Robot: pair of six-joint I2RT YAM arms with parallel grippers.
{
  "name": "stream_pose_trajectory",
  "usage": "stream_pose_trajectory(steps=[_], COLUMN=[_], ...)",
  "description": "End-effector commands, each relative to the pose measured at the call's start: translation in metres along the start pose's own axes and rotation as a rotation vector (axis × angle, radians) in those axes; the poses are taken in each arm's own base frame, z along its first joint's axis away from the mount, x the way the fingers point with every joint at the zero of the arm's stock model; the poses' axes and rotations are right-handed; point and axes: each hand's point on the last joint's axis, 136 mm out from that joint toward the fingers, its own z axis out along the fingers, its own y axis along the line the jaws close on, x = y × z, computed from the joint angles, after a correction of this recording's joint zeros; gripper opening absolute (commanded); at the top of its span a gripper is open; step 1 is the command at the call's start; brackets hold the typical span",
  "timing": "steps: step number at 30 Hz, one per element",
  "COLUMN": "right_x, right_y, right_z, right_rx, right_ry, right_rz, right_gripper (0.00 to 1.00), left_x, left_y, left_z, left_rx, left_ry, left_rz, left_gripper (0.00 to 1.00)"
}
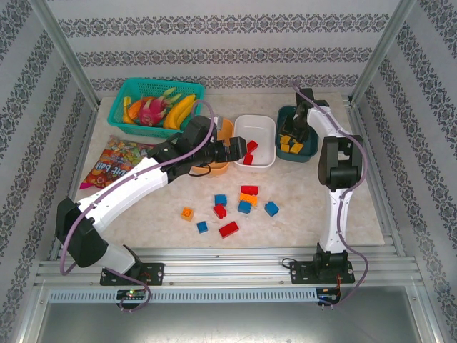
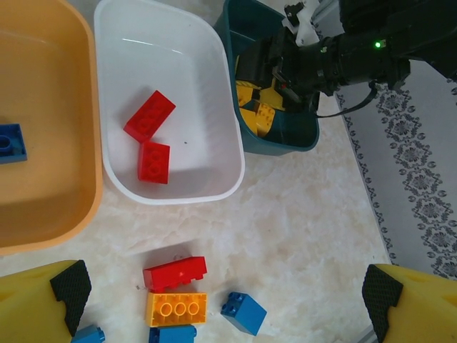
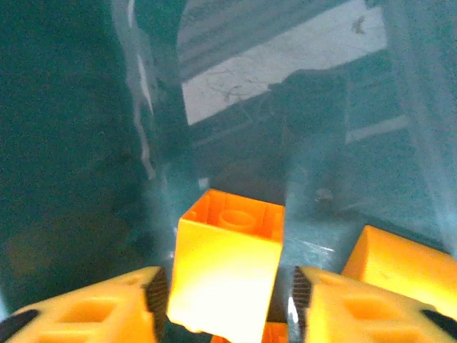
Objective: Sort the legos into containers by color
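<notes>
My left gripper [image 2: 225,289] gapes empty while my right gripper [image 3: 225,304] opens around a yellow-orange studded plastic brick [image 3: 227,261] inside the upper-right dark teal plastic tray [image 2: 285,139], where a clinging pad could drag it out.

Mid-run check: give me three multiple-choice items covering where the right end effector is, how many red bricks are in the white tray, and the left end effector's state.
1. Where is the right end effector?
A) over the white tray
B) down in the dark teal tray
C) over the orange tray

2. How many red bricks lie in the white tray?
A) two
B) one
C) four

3. The left end effector is:
A) shut on a red brick
B) shut, empty
C) open, empty

Answers:
1 B, it sits among the yellow bricks in that tray.
2 A, the left wrist view shows two in the white tray.
3 C, its fingers stand wide apart with nothing held between them.
</notes>
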Motion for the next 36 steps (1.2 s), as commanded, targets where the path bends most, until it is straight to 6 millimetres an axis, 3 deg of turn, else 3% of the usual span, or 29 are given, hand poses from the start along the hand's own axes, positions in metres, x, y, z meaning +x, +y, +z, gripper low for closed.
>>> stream_pose_trajectory(steps=[1, 4, 7, 10, 12, 15, 18, 21, 24, 27, 29, 32, 36], right_x=[-0.008, -0.013, -0.011, 0.012, 0.046, 0.113, 0.186, 0.251, 0.299, 0.333, 0.345, 0.35, 0.347], right_y=[0.005, 0.015, 0.03, 0.05, 0.067, 0.086, 0.092, 0.081, 0.058, 0.034, 0.021, 0.014, 0.02], right_z=[-0.027, -0.059, -0.104, -0.147, -0.169, -0.177, -0.181, -0.183, -0.184, -0.183, -0.181, -0.184, -0.185], right_rx=[-0.028, -0.05, -0.08, -0.125, -0.167, -0.219, -0.274, -0.352, -0.419, -0.439, -0.422, -0.416, -0.41], right_ry=[-0.03, -0.093, -0.174, -0.254, -0.287, -0.276, -0.266, -0.243, -0.203, -0.144, -0.122, -0.136, -0.152], right_rz=[-0.001, -0.022, -0.05, -0.102, -0.158, -0.268, -0.386, -0.435, -0.453, -0.464, -0.461, -0.459, -0.468], right_gripper=[0.59, 0.63, 0.63, 0.65, 0.69, 0.75, 0.79, 0.82, 0.82, 0.81, 0.79, 0.79, 0.78], left_x=[0.002, 0.015, 0.036, 0.062, 0.08, 0.104, 0.124, 0.141, 0.154, 0.162, 0.167, 0.173, 0.184], left_y=[0.004, 0.02, 0.044, 0.065, 0.078, 0.093, 0.104, 0.114, 0.117, 0.119, 0.122, 0.125, 0.126], left_z=[-0.009, -0.015, -0.019, -0.018, -0.014, -0.002, 0.012, 0.027, 0.042, 0.056, 0.063, 0.071, 0.081], left_rx=[-0.052, -0.117, -0.203, -0.281, -0.32, -0.366, -0.409, -0.447, -0.448, -0.453, -0.465, -0.493, -0.509], left_ry=[0.004, 0.039, 0.104, 0.191, 0.253, 0.335, 0.411, 0.482, 0.526, 0.559, 0.584, 0.613, 0.65], left_rz=[0.002, 0.009, 0.008, 0.009, 0.0, -0.009, -0.012, -0.011, -0.018, -0.021, -0.014, 0.009, 0.037], left_gripper=[1.0, 1.0, 1.0, 0.98, 0.98, 0.98, 0.95, 0.93, 0.9, 0.87, 0.85, 0.82, 0.77])
